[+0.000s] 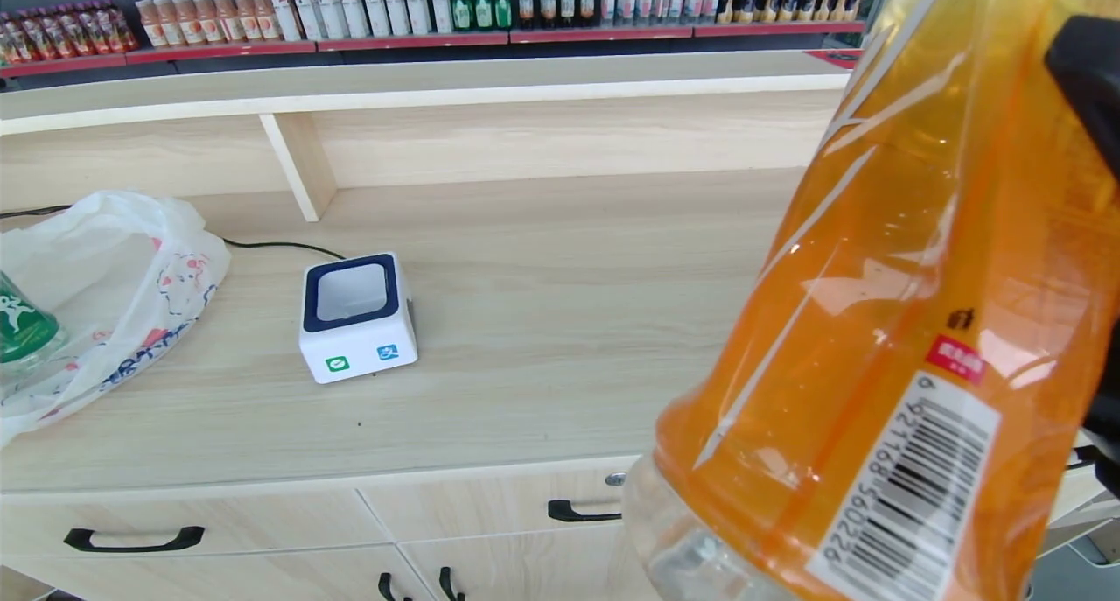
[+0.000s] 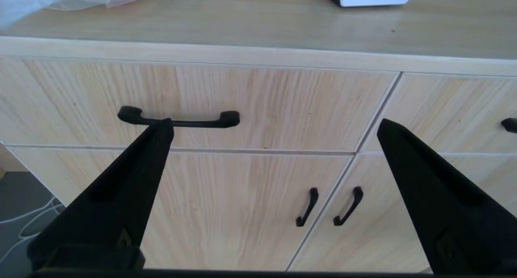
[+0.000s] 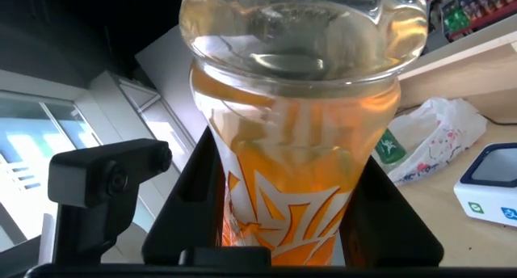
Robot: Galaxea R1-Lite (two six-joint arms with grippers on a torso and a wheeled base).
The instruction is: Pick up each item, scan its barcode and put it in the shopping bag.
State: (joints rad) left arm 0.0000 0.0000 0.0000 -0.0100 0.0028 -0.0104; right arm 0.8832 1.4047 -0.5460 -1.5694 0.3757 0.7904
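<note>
One bottle [image 1: 884, 321] of orange drink is up in the air at the right of the counter [image 1: 569, 321], well apart from the scanner [image 1: 357, 317] and from the bag [image 1: 114, 295] further left (a green bottle [image 1: 22, 325] sits in it). Likely step: scan. To do it well, carry the bottle left over the scanner window, roll the wrist so the barcode [image 1: 910, 496], now facing the head camera, looks down at the glass, then hold steady with a firm grip. Right gripper [image 3: 291, 201] pinches the bottle: its body sits between the jaws, one finger each side, clear base end sticking out past them. Left gripper [image 2: 275, 205] hangs low before the drawers [image 2: 266, 108], jaws spread, empty.
</note>
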